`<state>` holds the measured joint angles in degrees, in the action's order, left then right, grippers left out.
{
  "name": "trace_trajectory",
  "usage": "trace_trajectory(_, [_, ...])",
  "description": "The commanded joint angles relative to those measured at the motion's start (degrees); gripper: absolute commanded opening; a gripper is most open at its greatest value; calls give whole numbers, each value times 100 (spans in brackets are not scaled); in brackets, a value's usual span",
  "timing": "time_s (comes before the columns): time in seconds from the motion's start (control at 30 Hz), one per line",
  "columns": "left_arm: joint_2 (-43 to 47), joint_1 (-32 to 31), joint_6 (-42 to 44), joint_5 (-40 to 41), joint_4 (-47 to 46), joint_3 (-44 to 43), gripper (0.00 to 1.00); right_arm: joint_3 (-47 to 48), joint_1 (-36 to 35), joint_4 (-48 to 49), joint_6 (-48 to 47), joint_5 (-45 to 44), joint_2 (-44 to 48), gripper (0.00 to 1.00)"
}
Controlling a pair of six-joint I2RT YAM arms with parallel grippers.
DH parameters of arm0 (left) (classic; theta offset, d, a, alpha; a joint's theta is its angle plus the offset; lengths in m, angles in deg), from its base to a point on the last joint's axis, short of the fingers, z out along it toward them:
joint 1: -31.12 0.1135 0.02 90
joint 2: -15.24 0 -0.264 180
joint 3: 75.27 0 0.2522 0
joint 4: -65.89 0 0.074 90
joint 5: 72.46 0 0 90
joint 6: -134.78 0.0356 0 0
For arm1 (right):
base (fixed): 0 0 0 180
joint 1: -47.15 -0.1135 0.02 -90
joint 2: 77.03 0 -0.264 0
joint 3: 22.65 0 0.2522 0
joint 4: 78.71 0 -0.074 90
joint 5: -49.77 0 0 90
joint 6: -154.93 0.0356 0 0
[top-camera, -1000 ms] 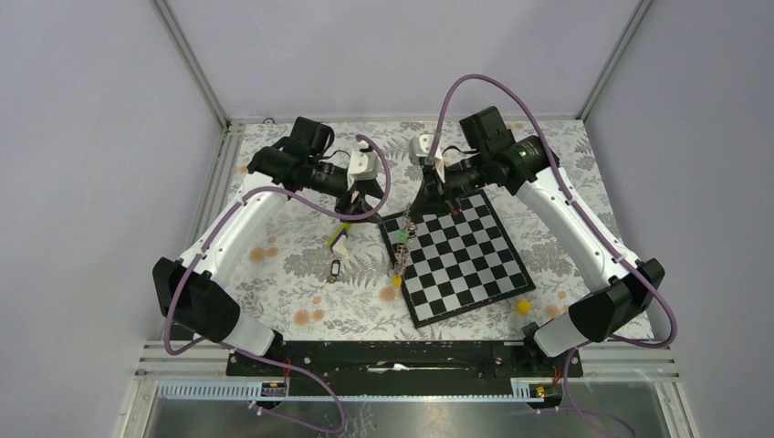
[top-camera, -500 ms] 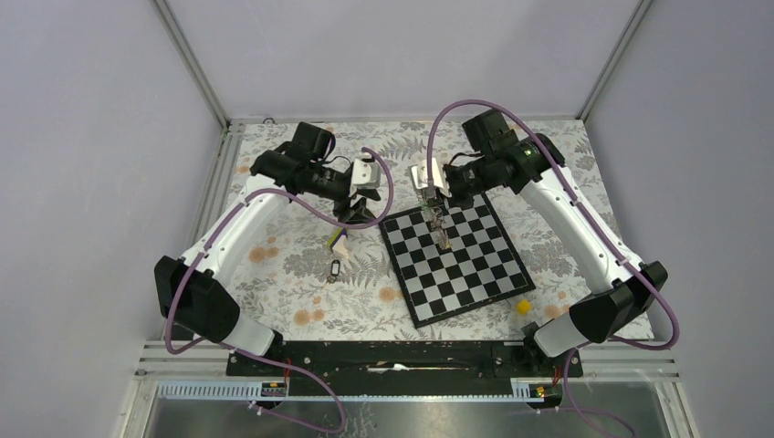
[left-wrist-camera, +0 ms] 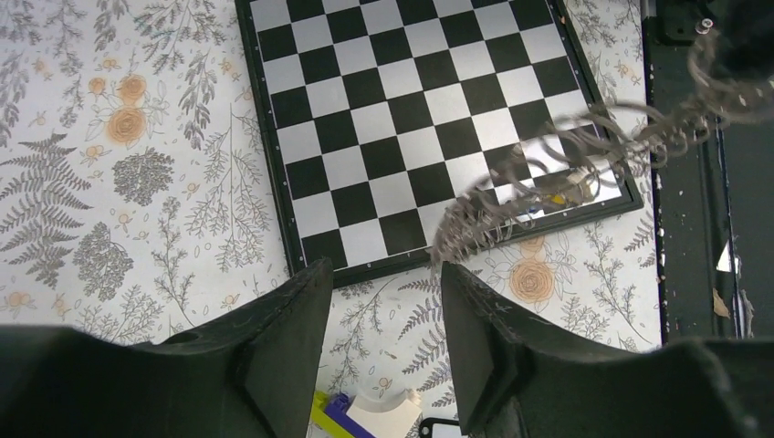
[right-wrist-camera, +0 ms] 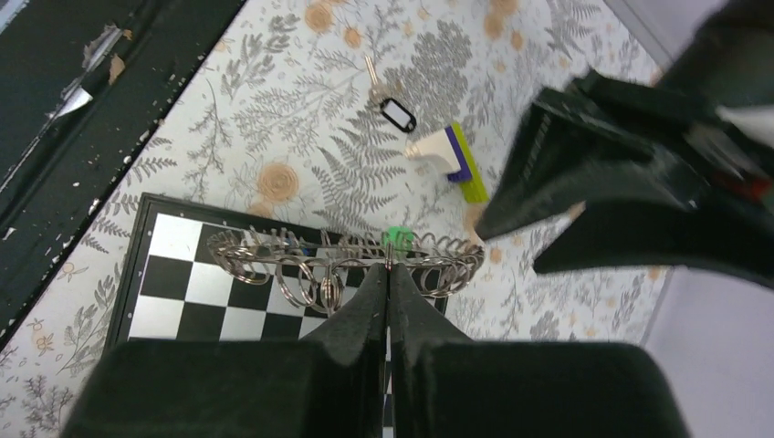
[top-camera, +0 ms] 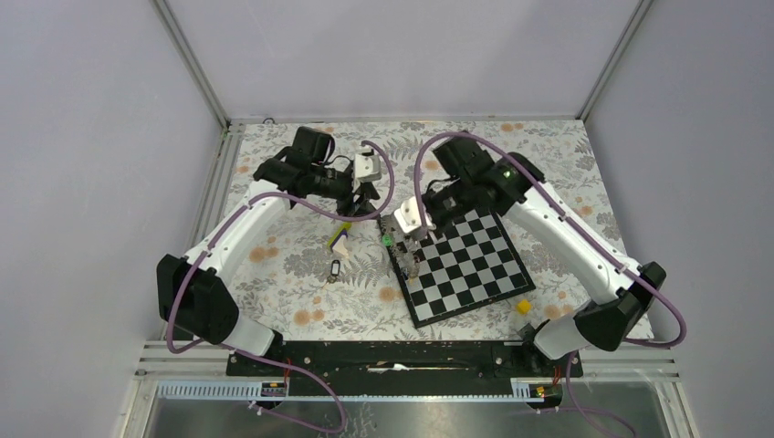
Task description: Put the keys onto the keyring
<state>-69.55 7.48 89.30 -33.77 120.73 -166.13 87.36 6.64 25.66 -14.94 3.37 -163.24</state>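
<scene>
The floral tabletop [top-camera: 292, 301] carries a chessboard [top-camera: 465, 260] lying just off centre toward 4 o'clock, turned slightly askew.

The right gripper [right-wrist-camera: 388, 274] is clamped fully closed on the keyring [right-wrist-camera: 274, 251]. It holds the coiled grey ring off the surface over the board's 9 o'clock edge. In the right wrist view the ring stretches sideways across the fingertips, above the border between board and cloth.

The left gripper [left-wrist-camera: 383, 269] hangs at about 10 o'clock from the board. Its jaws stand partly apart with nothing between them, and it is near the ring but clear of it.

A lime-and-white wedge [top-camera: 339, 239] lies on the cloth at 9 o'clock from the board.

Of the keys, a green-headed key [right-wrist-camera: 396, 237] sits right at the ring beside the closed fingertips. A black-headed key [top-camera: 335, 270] lies alone on the cloth, at 6 o'clock from the wedge. Whether other keys hang on the coil is too small to tell.

A small yellow block [top-camera: 523, 307] rests off the board's 4 o'clock corner.
</scene>
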Motion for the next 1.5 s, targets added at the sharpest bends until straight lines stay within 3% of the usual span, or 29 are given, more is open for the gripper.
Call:
trace_trajectory(0.0, [332,26,-479,48,-424,-37,53,-501,-535,830,-48,-86,634,0])
trace_trajectory(0.3, [484,37,-554,241,34,-84,54,-1089,-758,1580,285,-250,1075,0])
trace_trajectory(0.7, [688,36,-358,610,622,-128,56,-1429,-844,1867,345,-362,1275,0])
trace_trajectory(1.07, [711,188,286,487,1305,-512,59,-759,-823,2241,2593,-647,709,0])
trace_trajectory(1.3, [735,396,-1195,-587,234,-703,59,-384,-733,2110,3462,-241,509,0])
trace_trajectory(1.47, [630,395,-2661,-355,-647,-764,59,192,-660,1780,4262,-446,219,0])
